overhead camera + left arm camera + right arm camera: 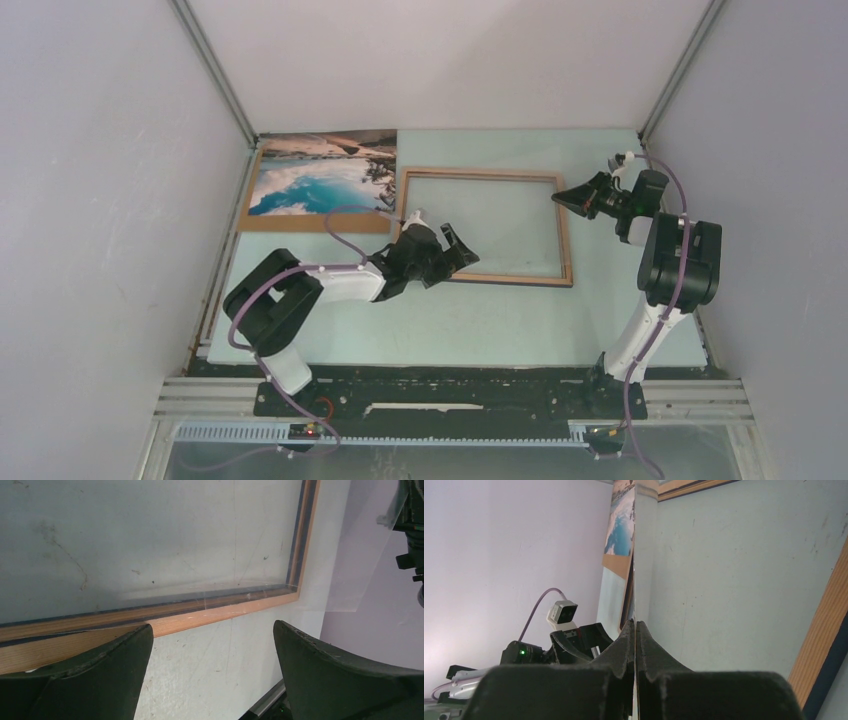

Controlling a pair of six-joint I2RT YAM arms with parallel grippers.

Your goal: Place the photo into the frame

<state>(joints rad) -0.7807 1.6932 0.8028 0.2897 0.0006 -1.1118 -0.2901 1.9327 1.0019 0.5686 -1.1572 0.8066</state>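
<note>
The frame (pixel 565 240) lies flat mid-table, light wood face up; its near rail (pixel 210 615) shows in the left wrist view and one rail (pixel 826 615) in the right wrist view. The photo (pixel 325 172) lies face up at the back left on a brown backing board, and also shows far off as the photo (pixel 620 525). My left gripper (pixel 447 245) stands open over the frame's near left part, nothing between its fingers (pixel 115 660). My right gripper (pixel 558 197) is shut on a thin clear pane (pixel 350 575), held edge-on (pixel 634 580) above the frame's right side.
The brown backing board (pixel 262 215) sits under the photo against the left wall. White enclosure walls close in the table on three sides. A metal rail (pixel 450 400) runs along the near edge by the arm bases.
</note>
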